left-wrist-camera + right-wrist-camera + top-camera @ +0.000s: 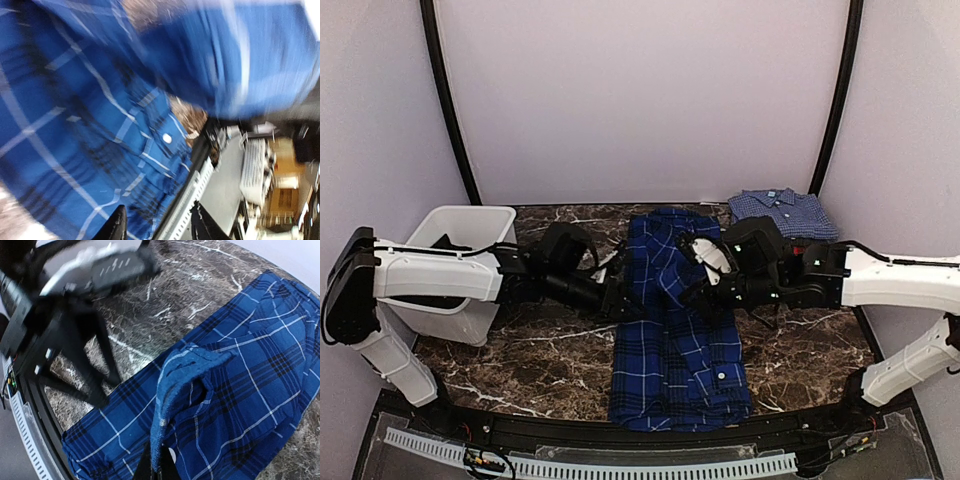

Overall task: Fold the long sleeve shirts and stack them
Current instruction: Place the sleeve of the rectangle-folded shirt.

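- Near edge: a white slotted strip (pixel 620 465) runs along the front of the marble tabletop (pixel 520 370).
- Just behind the strip lies the near hem of the deep-blue plaid shirt (pixel 675 370). The garment is spread lengthwise down the middle of the tabletop, its other end toward the far wall.
- Mid-table, left: the left fingers (pixel 116 227) are seen apart, with nothing between them. Only plaid cloth, the tabletop's edge and the strip show through the gap.
- The left fingers are held at the shirt's left border, and plaid cloth fills the view beyond the tips. Whether the cloth is touched cannot be told, as the wrist view is blurred.
- Mid-table, right: the right fingers (pixel 152 467) are pressed together on a fold of the plaid shirt. The fold is raised into a peaked ridge above the flat body of the garment.
- The pinched part is judged to be a sleeve or a side panel, taken up so that it can be carried inward and the shirt narrowed. Which of the two it is cannot be told.
- With one side clamped and the other unheld, the fold is judged to be in hand and not yet finished.
- Far left: a white bin (pixel 460 235) stands at the corner beside the left arm. Something dark is seen inside and is not identified.
- Far right: the fine-check shirt (pixel 785 212) lies folded, collar up, close beside the plaid one's far end. It is judged to be placed there as the top of the stack.
- A red shirt cannot be made out with certainty.
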Robot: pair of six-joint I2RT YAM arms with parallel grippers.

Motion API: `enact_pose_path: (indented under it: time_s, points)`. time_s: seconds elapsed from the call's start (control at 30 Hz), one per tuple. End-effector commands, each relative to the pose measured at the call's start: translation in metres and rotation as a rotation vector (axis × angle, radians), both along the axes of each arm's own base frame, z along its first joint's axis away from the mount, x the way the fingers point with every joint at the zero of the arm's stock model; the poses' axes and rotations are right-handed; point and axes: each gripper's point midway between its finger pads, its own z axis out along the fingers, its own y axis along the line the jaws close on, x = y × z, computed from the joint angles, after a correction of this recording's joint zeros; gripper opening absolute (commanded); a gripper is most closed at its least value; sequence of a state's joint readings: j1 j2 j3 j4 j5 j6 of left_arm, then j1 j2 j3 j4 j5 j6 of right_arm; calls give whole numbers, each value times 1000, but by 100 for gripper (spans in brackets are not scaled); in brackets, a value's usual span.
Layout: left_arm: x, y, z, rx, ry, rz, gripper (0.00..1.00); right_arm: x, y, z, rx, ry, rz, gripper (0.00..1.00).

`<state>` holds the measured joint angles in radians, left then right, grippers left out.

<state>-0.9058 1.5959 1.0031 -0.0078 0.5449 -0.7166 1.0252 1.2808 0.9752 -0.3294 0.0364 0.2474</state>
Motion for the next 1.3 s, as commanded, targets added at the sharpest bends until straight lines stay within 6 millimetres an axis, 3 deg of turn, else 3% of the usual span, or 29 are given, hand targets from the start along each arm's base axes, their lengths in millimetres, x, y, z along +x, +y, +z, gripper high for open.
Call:
enact_pose_path:
  time_s: [0.0,0.17,0.33,1.27]
  points:
    - [29,48,-17,74,33,207,43,-29,19,-20,-33,40,91,0]
    - [32,59,-24,98,40,221,43,-55,39,-51,-98,86,169,0]
    - [31,60,-26,104,37,221,43,-68,46,-75,-180,101,200,0]
    - [24,60,-49,120,83,198,43,-96,97,-103,-108,211,255,0]
